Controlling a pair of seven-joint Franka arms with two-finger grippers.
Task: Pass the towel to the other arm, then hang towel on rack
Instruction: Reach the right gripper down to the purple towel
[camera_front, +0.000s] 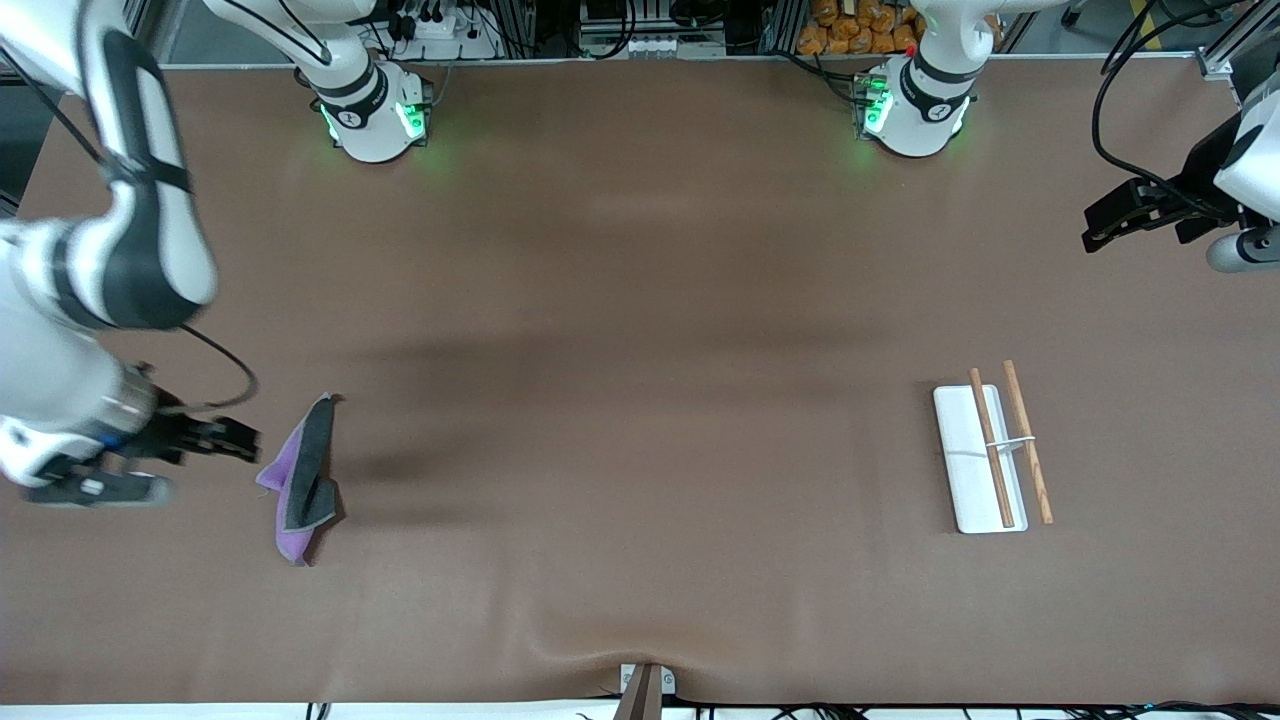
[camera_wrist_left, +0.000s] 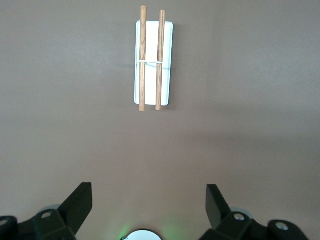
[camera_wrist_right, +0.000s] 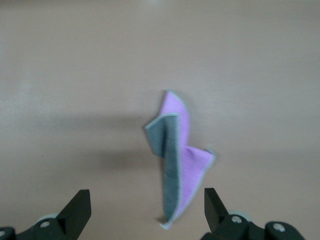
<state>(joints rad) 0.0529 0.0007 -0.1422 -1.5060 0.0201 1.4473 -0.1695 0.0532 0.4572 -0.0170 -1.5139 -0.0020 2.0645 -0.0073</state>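
Towel (camera_front: 303, 478): lying crumpled on the brown table (camera_front: 640, 400) at the right arm's end, purple face partly folded under dark grey, long axis running toward and away from the front camera.

Right gripper (camera_front: 235, 440): moving fast, still well above the table, fingers spread wide and holding nothing; in the right wrist view the towel (camera_wrist_right: 177, 157) is lying ahead of the fingers, lengthwise between them. This arm is by far the nearer, so the pickup is likely falling to it.

Rack (camera_front: 990, 455): sitting well apart, toward the left arm's end, white base with two wooden rods, bare.

Left gripper (camera_front: 1125, 215): waiting aloft near that end, fingers apart, empty.
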